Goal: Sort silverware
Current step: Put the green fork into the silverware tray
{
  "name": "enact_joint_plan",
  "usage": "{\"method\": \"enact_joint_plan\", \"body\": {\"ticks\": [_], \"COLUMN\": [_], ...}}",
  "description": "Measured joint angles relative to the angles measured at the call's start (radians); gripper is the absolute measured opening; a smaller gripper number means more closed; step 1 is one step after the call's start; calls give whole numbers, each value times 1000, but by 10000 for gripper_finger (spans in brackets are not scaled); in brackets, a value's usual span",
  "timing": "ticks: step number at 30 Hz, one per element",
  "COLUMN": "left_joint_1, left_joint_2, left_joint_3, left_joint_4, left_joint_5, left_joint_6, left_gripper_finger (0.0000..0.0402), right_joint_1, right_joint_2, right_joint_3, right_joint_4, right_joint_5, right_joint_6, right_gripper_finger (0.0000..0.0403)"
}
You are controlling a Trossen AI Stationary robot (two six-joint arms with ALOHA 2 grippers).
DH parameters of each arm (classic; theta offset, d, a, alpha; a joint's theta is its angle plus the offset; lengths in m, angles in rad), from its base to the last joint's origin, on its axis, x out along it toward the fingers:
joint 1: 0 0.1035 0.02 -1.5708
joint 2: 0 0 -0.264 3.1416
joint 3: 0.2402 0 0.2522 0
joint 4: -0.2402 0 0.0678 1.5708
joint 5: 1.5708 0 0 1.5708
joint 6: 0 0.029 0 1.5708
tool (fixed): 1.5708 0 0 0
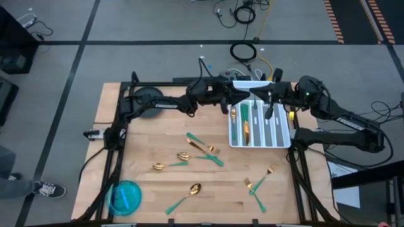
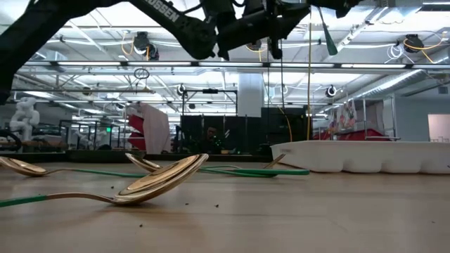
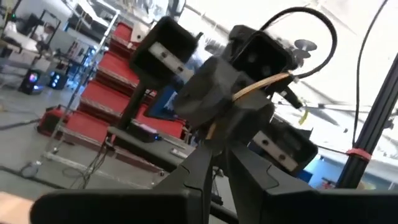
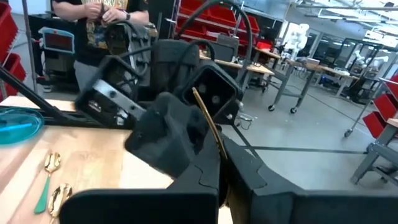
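Note:
Both arms meet high over the far end of the white divided tray (image 1: 285, 140), which holds several pieces of silverware. My left gripper (image 1: 242, 96) and my right gripper (image 1: 267, 98) face each other tip to tip. One slim gold piece of silverware (image 4: 205, 115) runs between them, and only the right one is shut on it. Its green handle (image 2: 327, 34) slants down near the right gripper in the low view. More spoons (image 1: 183, 156) and forks (image 1: 270, 170) lie flat on the wooden table. My left gripper is part open beside the gold strip's end (image 3: 212, 129), slanting up from the table's left. The piece is lifted clear, high above the tray. My right gripper has the same gold strip (image 4: 220, 152) running in between its two shut fingers, which come level from the table's right. The fingers hide how far back the strip reaches. The piece touches neither tray nor table.
A teal bowl (image 1: 124, 196) sits at the near left corner. Loose spoons (image 2: 151, 184) lie in the table's middle and forks (image 1: 250, 185) toward the near right. Cables trail off the far edge behind the tray. A person stands beyond the table in the right wrist view.

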Motion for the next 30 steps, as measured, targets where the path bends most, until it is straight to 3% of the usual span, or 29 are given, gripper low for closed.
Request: {"method": "enact_joint_plan", "body": {"ticks": [6, 17, 23, 30], "left_joint_1": [-23, -30, -26, -17], "left_joint_2": [0, -1, -11, -20], "left_joint_3": [43, 47, 47, 47], "left_joint_4": [-140, -198, -217, -216], "left_joint_5": [27, -7, -3, -2], "left_joint_6": [95, 192, 245, 280], "left_gripper_finger": [54, 54, 54, 54], "right_joint_1": [0, 0, -1, -2], "right_joint_2": [34, 60, -8, -69], "right_joint_3": [0, 0, 0, 0], "right_joint_4": [45, 77, 14, -28], "right_joint_5": [-25, -51, 10, 1], "right_joint_6": [0, 23, -6, 0], "right_gripper_finger": [0, 0, 0, 0]}}
